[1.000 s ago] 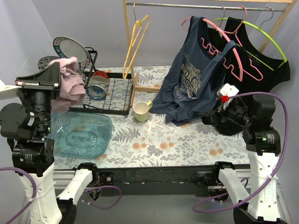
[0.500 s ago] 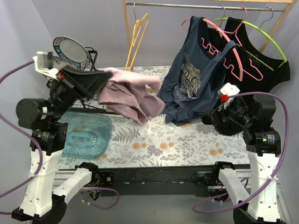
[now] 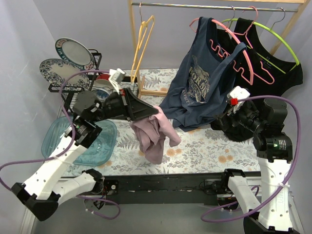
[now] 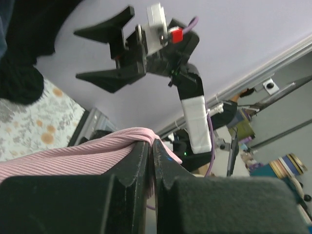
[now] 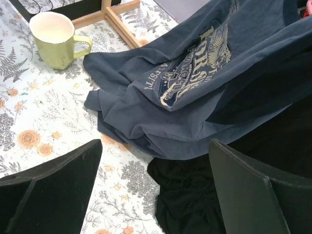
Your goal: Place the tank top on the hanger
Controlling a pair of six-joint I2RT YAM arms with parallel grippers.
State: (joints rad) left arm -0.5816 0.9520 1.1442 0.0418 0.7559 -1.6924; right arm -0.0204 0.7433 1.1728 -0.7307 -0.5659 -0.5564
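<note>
Pink tank top (image 3: 156,134) dangling bunched from your left tool (image 3: 155,111), clamped on thin fold; right tool (image 5: 155,146) gaping empty. You're risking slip, drop short of hanger (image 3: 141,44).

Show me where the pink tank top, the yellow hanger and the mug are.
pink tank top (image 3: 155,141): top external view, hanging fold.
yellow hanger (image 3: 132,74): top external view, lower end.
mug (image 5: 58,51): right wrist view, outer wall.
</note>
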